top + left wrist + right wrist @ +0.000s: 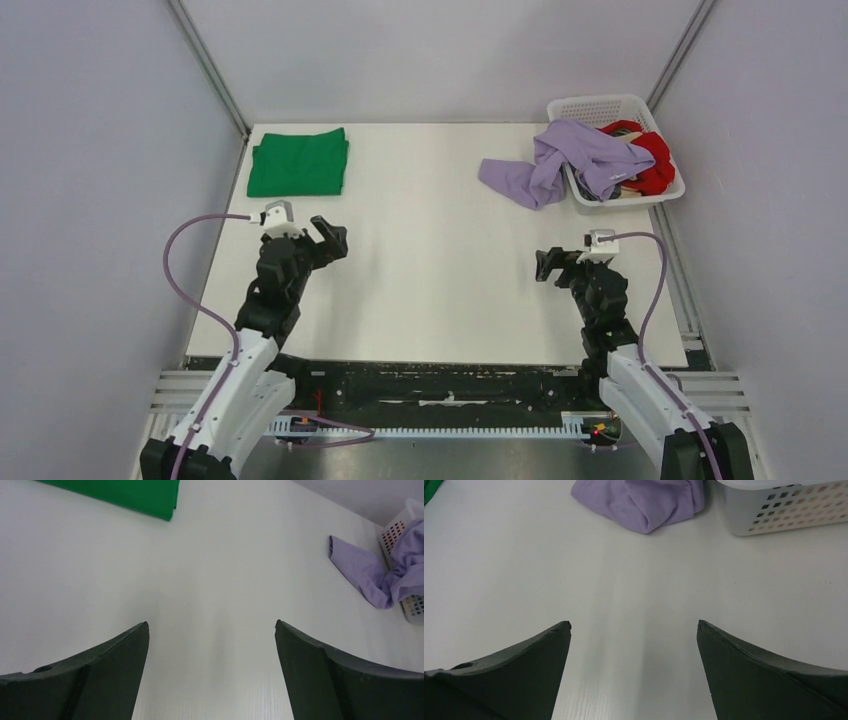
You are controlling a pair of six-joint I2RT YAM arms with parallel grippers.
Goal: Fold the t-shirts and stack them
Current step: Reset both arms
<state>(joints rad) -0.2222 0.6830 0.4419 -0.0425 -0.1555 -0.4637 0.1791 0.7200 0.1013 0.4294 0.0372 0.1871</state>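
A bright green t-shirt (pixel 298 162) lies folded flat at the table's far left; its edge shows in the left wrist view (pixel 135 497). A pale lavender t-shirt (pixel 560 165) hangs crumpled over the basket's left rim onto the table, seen also in the left wrist view (pixel 372 575) and the right wrist view (pixel 644 500). A red t-shirt (pixel 655 160) lies bunched in the basket. My left gripper (pixel 330 232) is open and empty over bare table (pixel 211 625). My right gripper (pixel 545 264) is open and empty, well short of the lavender shirt (pixel 634 625).
A white plastic lattice basket (pixel 575 106) stands at the table's far right corner, also in the right wrist view (pixel 784 515). Grey walls close in both sides and the back. The white table (pixel 440 280) ends at a black rail near the arm bases.
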